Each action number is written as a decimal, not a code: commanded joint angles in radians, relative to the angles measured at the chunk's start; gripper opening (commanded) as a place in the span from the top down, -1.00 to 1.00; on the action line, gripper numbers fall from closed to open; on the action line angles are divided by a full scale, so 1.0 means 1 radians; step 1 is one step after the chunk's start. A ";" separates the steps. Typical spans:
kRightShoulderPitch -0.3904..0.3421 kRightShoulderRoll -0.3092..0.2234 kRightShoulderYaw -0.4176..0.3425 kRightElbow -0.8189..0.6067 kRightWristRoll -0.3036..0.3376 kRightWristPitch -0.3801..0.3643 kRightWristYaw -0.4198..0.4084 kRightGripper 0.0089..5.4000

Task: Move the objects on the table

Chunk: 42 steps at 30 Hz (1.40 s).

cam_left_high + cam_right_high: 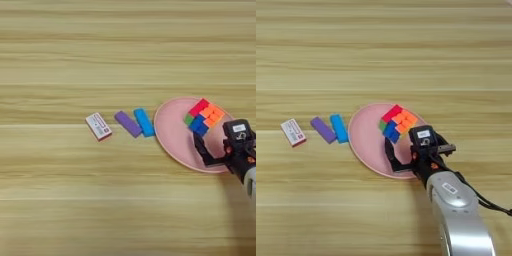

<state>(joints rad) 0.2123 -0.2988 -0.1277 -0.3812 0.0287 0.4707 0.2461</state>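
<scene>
1. The right gripper hung over the near right part of the pink plate, just near of the puzzle cube. I took this for the approach to a grasp, though the task named no goal, so whether the cube or the plate was meant I could not say.

2. Its jaws stood wide apart. One black finger showed plainly on the left, over the plate's floor. The other was mostly hidden behind the gripper's own body. Nothing was held between them.

3. The cube sat on the far right part of the plate, tilted on its diagonal, red corner farthest away. It lay just beyond the fingertips; whether the left finger touched it I could not tell.

4. If the cube was the target, the next move looked to call for a short reach farther in, so the fingers would straddle it before closing. Its skewed angle might have needed a turn of the wrist.

5. To the left of the plate lay the blue bar, just beside the rim, and the purple bar right alongside it. The white-and-red box sat farther left, apart from both.

6. None of these stood in the arm's path across the table. The plate's raised rim was the one thing I judged a low finger could catch.
</scene>
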 commanded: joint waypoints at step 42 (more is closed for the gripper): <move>-0.292 0.018 -0.042 0.672 0.016 -0.690 0.001 -1.00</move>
<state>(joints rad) -0.0155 -0.2550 -0.1564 0.2972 0.0396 -0.1878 0.2538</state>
